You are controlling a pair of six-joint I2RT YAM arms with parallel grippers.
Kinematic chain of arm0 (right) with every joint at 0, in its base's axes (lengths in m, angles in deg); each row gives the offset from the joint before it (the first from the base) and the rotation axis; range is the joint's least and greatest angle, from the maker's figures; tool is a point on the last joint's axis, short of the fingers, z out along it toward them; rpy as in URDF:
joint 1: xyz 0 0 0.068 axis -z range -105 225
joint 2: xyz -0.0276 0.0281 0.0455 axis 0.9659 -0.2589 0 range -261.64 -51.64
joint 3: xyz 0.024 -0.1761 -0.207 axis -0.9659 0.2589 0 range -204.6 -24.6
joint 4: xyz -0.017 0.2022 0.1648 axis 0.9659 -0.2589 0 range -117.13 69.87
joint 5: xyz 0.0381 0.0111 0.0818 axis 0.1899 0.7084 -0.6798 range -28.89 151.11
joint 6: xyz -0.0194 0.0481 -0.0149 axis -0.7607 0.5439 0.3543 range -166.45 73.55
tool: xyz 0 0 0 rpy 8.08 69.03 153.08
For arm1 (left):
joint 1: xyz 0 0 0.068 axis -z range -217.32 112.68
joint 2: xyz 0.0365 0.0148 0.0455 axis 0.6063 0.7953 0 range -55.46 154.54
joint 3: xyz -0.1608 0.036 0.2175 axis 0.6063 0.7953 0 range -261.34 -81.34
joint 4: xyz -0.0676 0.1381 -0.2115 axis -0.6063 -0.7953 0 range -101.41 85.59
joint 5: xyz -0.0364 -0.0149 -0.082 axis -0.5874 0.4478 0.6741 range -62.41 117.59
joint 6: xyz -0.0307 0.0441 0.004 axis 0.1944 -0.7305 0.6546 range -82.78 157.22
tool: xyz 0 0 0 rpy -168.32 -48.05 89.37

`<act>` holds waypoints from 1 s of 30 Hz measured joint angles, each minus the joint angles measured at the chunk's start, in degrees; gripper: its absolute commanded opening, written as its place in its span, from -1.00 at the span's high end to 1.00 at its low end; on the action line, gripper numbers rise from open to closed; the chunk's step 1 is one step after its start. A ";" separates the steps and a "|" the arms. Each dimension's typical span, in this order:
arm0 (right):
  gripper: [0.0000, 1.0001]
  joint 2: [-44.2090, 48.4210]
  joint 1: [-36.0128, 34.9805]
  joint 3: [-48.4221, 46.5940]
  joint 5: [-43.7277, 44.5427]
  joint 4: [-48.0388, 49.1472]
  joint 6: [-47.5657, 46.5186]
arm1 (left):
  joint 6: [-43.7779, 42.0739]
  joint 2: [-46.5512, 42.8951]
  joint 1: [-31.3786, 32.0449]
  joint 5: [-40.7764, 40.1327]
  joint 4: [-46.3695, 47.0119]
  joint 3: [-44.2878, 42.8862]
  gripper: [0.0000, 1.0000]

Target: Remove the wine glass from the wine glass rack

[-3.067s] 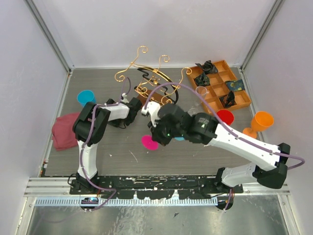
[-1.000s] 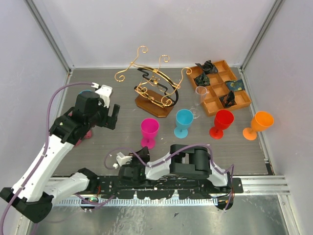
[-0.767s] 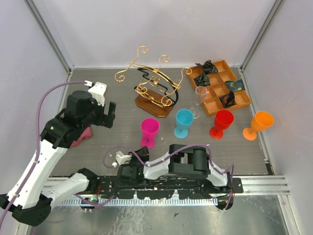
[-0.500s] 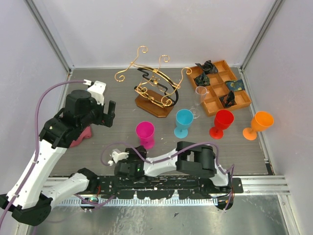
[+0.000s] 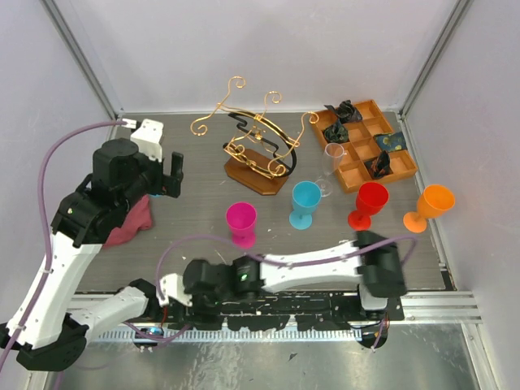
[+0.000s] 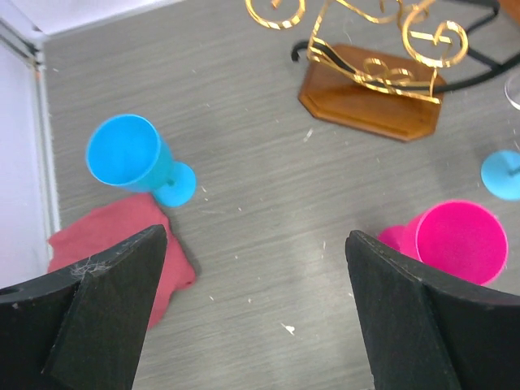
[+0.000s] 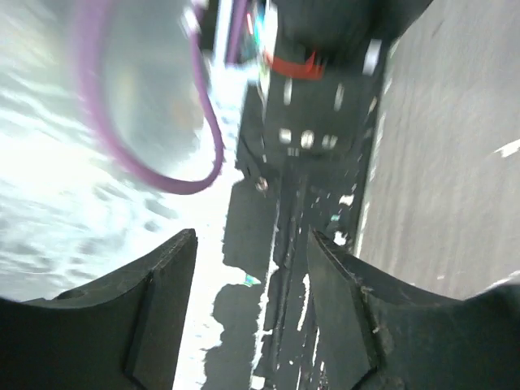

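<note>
The pink wine glass point(image 5: 242, 223) is standing upright on the bench point(image 5: 191, 218), just in front of the wine glass rack point(image 5: 258, 154). The left claw point(image 6: 253, 244) is hovering wide spread high to the left of it. The right claw point(image 7: 252, 244) is gaping low by the arm bases, pinching nothing.

**Left arm** point(image 5: 50, 272): rises from its base at the near left. White links are folded at the elbow, and the black wrist is held high, pointing more sideways than down.
**Left end effector** point(image 6: 253, 244): fingers point(image 6: 110, 305) spread wide, nothing between them.
**Right arm** point(image 5: 313, 272): lies low, stretched leftward from its base at the near right towards the left arm's base.
**Right end effector** point(image 7: 248, 252): fingers point(image 7: 166, 301) parted, gap bare, nothing gripped. The wrist view is blurred.
</note>
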 measured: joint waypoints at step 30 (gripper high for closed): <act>-0.80 17.59 87.67 -25.79 -0.94 -15.34 25.09 | 12.24 14.49 -6.82 -6.88 -1.95 -13.00 -0.96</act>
